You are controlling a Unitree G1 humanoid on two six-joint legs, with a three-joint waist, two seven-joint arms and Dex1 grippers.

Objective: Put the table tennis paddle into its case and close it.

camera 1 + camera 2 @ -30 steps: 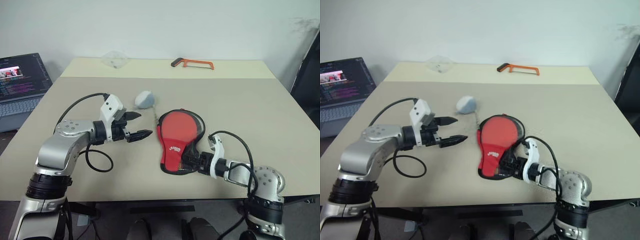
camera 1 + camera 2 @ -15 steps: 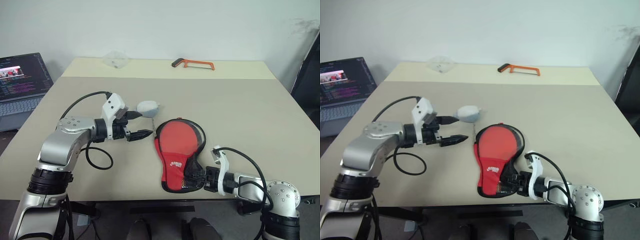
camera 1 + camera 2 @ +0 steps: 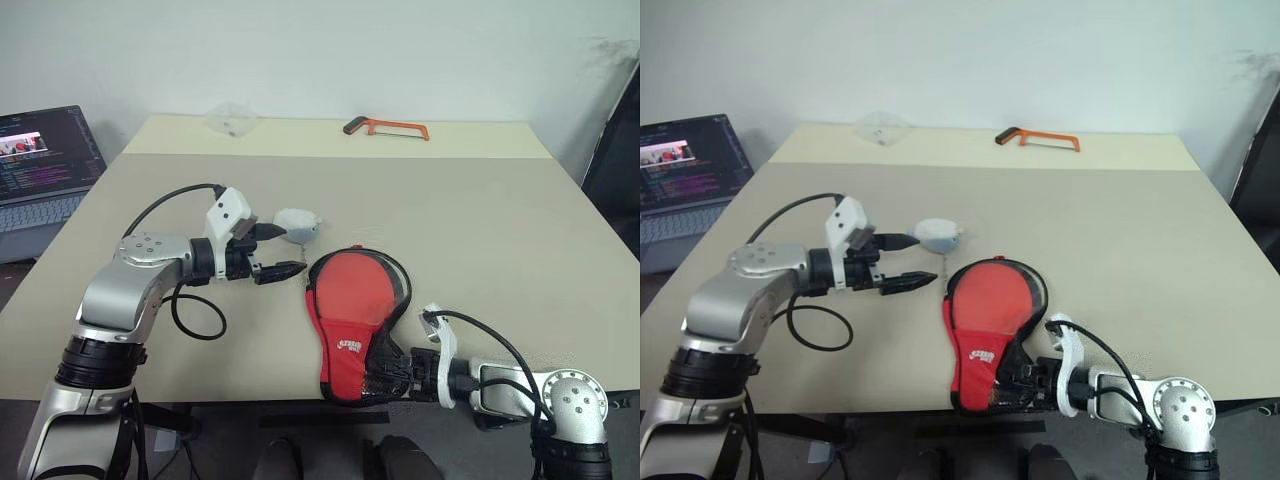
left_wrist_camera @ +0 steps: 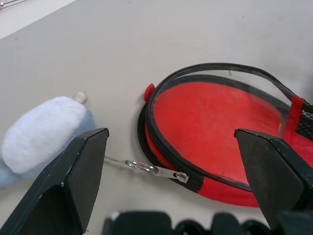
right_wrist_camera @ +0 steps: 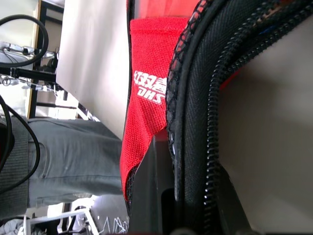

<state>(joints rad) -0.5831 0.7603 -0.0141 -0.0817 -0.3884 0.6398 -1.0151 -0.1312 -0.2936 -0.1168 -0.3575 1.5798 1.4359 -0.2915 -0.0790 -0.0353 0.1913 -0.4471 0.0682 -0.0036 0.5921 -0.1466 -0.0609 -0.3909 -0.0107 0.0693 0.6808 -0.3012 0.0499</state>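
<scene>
Right hand (image 3: 385, 372), lower centre-right of the head view, is clamping shut on the narrow handle end of the case (image 3: 355, 315), right at the table's (image 3: 500, 220) near edge. Left hand (image 3: 285, 250), centre-left, is hovering with fingers spread wide, holding nothing, tips near the case's round top edge.

The case is lying centre frame, red side up, rim unzipped around the round end. Red paddle face (image 4: 215, 115) is showing under the clear panel in the left wrist view, so the paddle looks to be sitting inside already; handle is hidden, so I can't confirm it's fully seated. Zipper pull (image 4: 156, 170) is lying on the table at the case's edge, chained to the fuzzy pale charm (image 3: 296, 224) just beside the left fingers.

Risks as I'm reading it:
- Case's gripped end is sitting at or over the table edge. Any more pull toward the robot and it's hanging off, held only by fabric. Soft pouch can slip from the pinch, and the paddle could slide out the open rim.
- Left hand is going for a small, flat pull. Wide fingers may grab the charm or chain instead, and that drags the case rather than running the zip.
- Zipping against a soft, unsupported pouch is likely bunching the fabric and jamming the slider.
- Zipper teeth are pinched in the right fingers (image 5: 146, 196); slider can't pass there.
</scene>
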